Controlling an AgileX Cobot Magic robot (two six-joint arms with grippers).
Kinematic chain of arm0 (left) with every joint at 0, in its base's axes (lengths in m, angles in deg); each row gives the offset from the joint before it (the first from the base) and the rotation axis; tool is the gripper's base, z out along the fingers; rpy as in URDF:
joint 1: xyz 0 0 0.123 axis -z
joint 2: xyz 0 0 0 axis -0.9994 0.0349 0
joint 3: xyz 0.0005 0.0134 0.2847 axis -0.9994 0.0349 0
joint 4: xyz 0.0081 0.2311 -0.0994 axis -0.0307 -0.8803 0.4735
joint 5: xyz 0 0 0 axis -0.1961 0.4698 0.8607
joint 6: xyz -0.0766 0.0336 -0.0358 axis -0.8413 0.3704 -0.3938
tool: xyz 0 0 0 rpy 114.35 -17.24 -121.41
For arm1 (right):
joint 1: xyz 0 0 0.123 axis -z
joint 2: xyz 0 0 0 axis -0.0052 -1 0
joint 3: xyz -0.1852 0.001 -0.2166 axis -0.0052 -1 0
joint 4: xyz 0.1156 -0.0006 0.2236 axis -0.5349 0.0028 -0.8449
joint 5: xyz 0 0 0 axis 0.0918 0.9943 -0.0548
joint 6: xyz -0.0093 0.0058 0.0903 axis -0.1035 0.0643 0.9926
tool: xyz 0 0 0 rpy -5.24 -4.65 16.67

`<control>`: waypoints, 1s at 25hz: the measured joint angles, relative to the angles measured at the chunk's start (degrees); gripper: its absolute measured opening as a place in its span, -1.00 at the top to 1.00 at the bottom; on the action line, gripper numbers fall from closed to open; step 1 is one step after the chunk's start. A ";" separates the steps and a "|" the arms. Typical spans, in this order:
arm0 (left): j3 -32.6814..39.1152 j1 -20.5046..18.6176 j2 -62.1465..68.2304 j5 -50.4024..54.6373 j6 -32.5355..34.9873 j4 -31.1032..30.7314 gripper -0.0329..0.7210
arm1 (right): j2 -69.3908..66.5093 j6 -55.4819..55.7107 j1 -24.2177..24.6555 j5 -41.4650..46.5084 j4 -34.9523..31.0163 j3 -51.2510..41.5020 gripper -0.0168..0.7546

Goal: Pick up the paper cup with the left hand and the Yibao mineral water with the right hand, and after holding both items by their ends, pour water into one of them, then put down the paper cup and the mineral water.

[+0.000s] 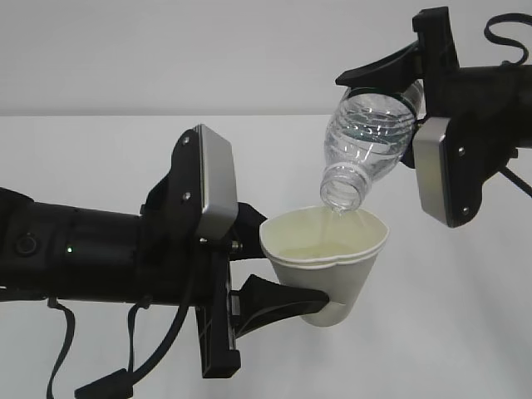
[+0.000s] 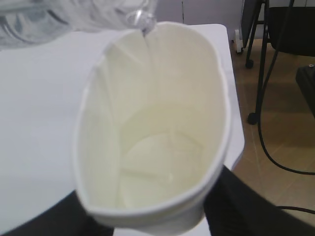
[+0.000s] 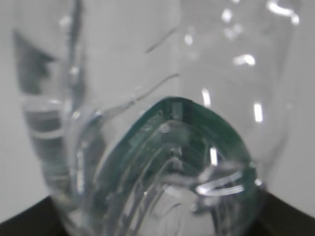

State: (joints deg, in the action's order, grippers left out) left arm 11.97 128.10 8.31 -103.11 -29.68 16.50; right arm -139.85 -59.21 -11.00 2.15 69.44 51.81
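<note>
Here the white surface below both arms carries nothing that shows, and a pale wall rises behind it; in the left wrist view a wooden floor lies beyond the surface's edge, with the dark legs of a chair and a black cable trailing across it. Nothing stands between the two held things. The left hand comes in level from the left, its black fingers closed partway round the lower body of the paper cup, which it holds clear above the surface; the grip squeezes the cup so that its rim is pressed into an oval. The cup stands about upright, mouth up, its long axis near vertical, and its pale yellowish inside is seen down to the bottom from the wrist. The right hand reaches in from the upper right and clasps the Yibao mineral water by its base end, jaws partway closed on it. The bottle is tipped steeply, long axis slanting from upper right to lower left, its uncapped neck pointing down just over the cup's far rim, with a thin stream of water running from it into the cup. From the right wrist the bottle fills the view, clear ribs and a dark green band, blurred.
</note>
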 joint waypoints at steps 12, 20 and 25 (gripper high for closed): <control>0.00 0.00 0.00 0.00 0.00 0.00 -0.05 | 0.00 -0.82 0.00 0.00 -0.21 0.00 -0.22; 0.00 0.00 0.00 0.00 0.00 0.00 -0.05 | 0.00 -1.28 0.00 0.00 -0.32 0.00 -0.22; 0.00 0.00 0.00 0.00 0.00 0.00 -0.05 | 0.00 -1.28 0.00 0.00 -0.32 0.00 -0.22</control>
State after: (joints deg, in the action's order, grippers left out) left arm 11.97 128.10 8.31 -103.11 -29.68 16.50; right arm -139.85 -60.49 -11.00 2.15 69.12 51.81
